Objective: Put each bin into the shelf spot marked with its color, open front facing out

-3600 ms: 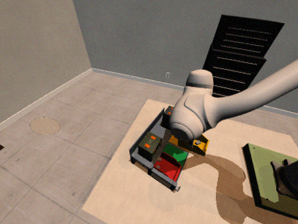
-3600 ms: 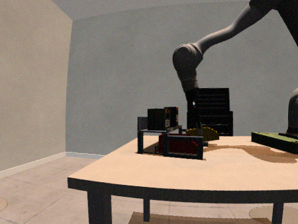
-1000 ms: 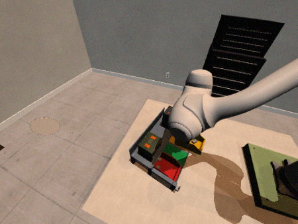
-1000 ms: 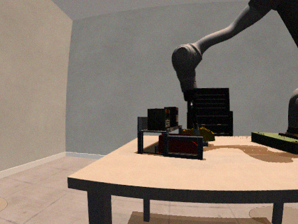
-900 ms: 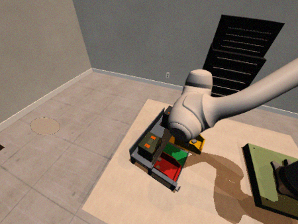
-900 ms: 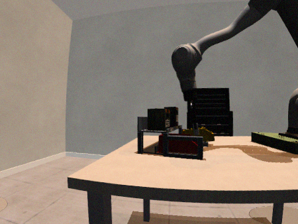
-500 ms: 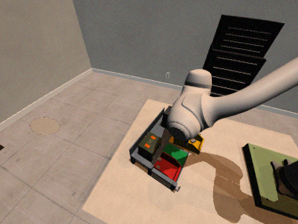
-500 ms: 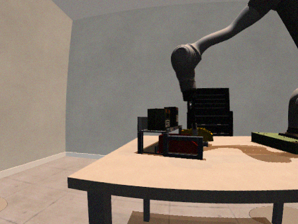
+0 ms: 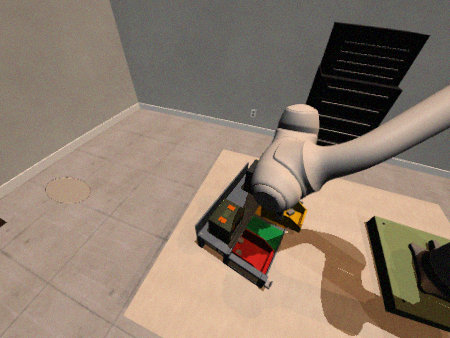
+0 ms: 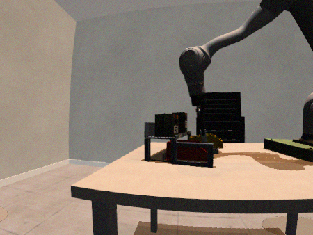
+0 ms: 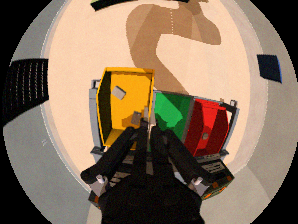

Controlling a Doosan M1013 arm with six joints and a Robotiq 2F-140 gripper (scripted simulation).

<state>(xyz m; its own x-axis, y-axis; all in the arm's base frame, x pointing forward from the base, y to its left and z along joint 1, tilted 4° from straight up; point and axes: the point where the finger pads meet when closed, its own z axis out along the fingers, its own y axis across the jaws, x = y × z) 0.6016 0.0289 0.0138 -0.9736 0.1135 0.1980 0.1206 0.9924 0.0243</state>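
Note:
The yellow bin (image 9: 296, 220) (image 10: 216, 140) (image 11: 129, 87) is at one end of the low shelf (image 10: 147, 150) (image 11: 93, 112), sticking out past its front, open side up, with grey parts inside. My gripper (image 10: 203, 135) (image 11: 148, 113) points down, its fingers together at the yellow bin's wall on the green side; the wall seems pinched between the tips. The top view hides the fingers behind the arm. The middle spot is empty, its green mark in view. The red bin (image 9: 253, 251) (image 10: 188, 151) (image 11: 207, 127) sits at the other end with grey parts. The other spots' colored marks are hidden.
Dark boxes with orange marks (image 9: 224, 220) (image 10: 165, 125) stand on the shelf's upper board, close behind the gripper. A green base plate (image 9: 397, 240) (image 10: 289, 146) carries the arm's base. Black cabinets (image 9: 365, 60) (image 10: 222, 118) stand beyond the table.

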